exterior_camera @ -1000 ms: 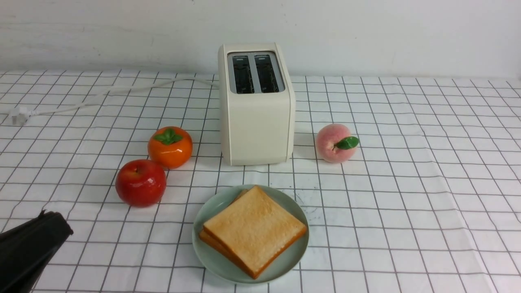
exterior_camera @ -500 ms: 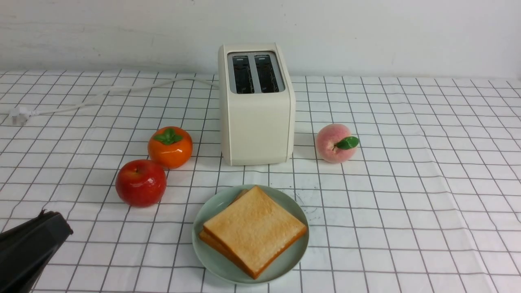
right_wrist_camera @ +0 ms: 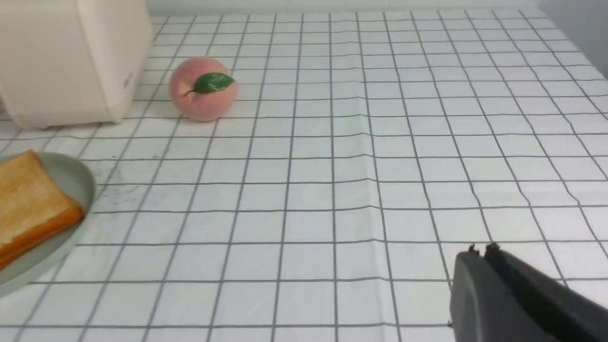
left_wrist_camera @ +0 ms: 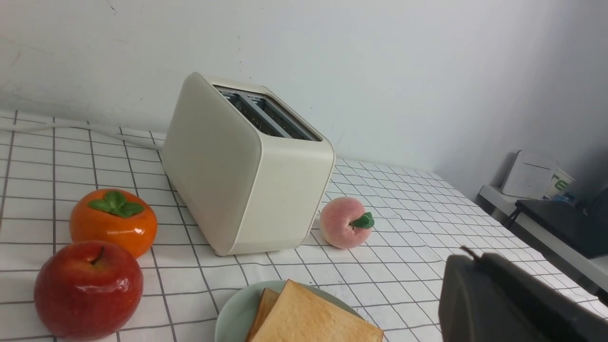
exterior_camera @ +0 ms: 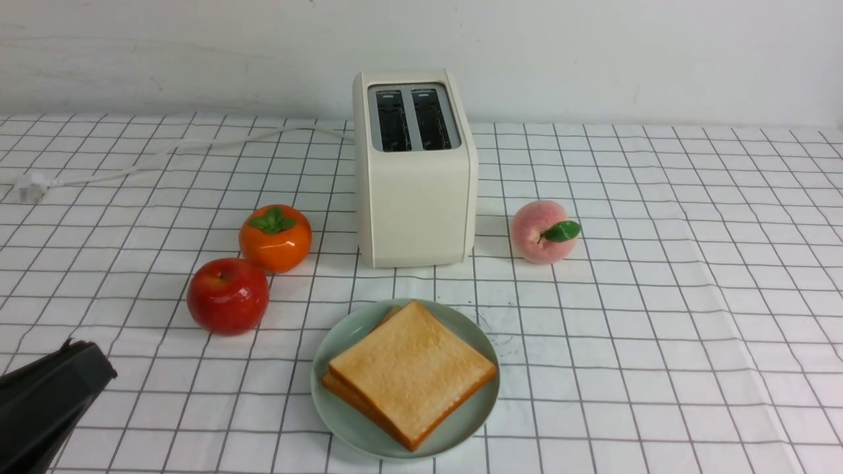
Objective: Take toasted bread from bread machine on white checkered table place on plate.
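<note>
Two slices of toasted bread [exterior_camera: 411, 367] lie stacked on the mint-green plate [exterior_camera: 339, 411] at the front middle of the white checkered table [exterior_camera: 658, 296]. The bread machine [exterior_camera: 415, 191] stands behind the plate, both slots empty. My left gripper [exterior_camera: 82, 352] is shut and empty at the front left, well left of the plate; it also shows in the left wrist view [left_wrist_camera: 468, 259]. My right gripper [right_wrist_camera: 479, 251] is shut and empty, seen only in the right wrist view, high over bare cloth to the right of the plate [right_wrist_camera: 78, 183]. The toast also shows in the wrist views [left_wrist_camera: 308, 318] [right_wrist_camera: 28, 199].
A red apple [exterior_camera: 228, 295] and an orange persimmon [exterior_camera: 274, 237] sit left of the toaster. A pink peach [exterior_camera: 541, 231] sits to its right. The white power cord [exterior_camera: 164, 155] runs to a plug [exterior_camera: 29, 186] at the far left. A wall backs the table.
</note>
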`<state>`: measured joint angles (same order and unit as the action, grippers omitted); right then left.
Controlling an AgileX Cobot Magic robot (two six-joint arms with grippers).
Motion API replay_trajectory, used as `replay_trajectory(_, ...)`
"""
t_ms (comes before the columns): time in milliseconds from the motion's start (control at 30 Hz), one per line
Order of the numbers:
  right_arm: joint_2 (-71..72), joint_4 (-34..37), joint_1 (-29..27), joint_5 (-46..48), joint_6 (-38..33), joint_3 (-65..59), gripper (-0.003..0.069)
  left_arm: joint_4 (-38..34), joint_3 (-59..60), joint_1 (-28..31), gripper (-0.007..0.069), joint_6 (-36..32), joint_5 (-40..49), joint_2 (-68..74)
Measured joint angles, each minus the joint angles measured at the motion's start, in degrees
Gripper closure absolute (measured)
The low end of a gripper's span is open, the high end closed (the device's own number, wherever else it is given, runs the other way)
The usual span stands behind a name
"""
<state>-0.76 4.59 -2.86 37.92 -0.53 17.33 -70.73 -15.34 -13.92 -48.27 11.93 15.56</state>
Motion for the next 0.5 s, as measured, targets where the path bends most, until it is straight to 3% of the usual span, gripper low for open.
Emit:
replay_trajectory(167,1.34,0.68,-1.03,-14.75,-1.28,-16.49,0.0654,0.0,0.0,0.0,0.0638,0.0,-0.02,0.0)
replay_trajectory(500,1.34,1.87,-1.08,-15.68,-0.65,-18.29,0.0649,0.0,0.0,0.0,0.0638,0.0,-0.07,-0.07)
